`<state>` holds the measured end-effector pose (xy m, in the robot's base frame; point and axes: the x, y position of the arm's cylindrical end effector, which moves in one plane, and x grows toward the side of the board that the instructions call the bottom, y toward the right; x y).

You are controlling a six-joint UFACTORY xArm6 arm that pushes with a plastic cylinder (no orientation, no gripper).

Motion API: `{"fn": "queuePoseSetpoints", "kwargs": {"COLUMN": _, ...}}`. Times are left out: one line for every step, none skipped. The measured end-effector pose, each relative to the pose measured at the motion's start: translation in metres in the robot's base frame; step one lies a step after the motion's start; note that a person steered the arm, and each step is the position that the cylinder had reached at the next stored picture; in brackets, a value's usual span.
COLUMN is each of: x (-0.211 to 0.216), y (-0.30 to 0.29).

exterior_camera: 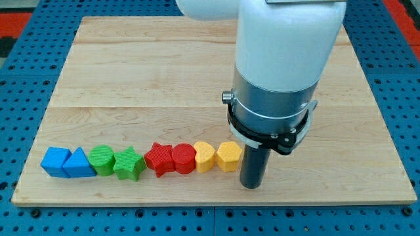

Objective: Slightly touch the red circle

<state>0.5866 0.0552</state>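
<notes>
Red circle (184, 158) lies left of my tip (251, 186).

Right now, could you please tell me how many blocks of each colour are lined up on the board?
Blue: 2, a blue cube and a blue triangle
Green: 2, a green circle and a green star
Red: 2, a red star and the red circle
Yellow: 2, a yellow heart and a yellow hexagon
Total: 8
</notes>
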Motion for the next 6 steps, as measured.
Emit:
{"fn": "queuePoseSetpoints", "kwargs": {"x": -0.002, "y": -0.001}}
{"fn": "queuePoseSetpoints", "kwargs": {"x": -0.002, "y": 0.000}}
{"fn": "queuePoseSetpoints", "kwargs": {"x": -0.002, "y": 0.000}}
{"fn": "queuePoseSetpoints", "kwargs": {"x": -0.002, "y": -0.001}}
{"fn": "queuePoseSetpoints", "kwargs": {"x": 0.029, "y": -0.007}}
{"fn": "queuePoseSetpoints", "kwargs": {"x": 0.032, "y": -0.080}}
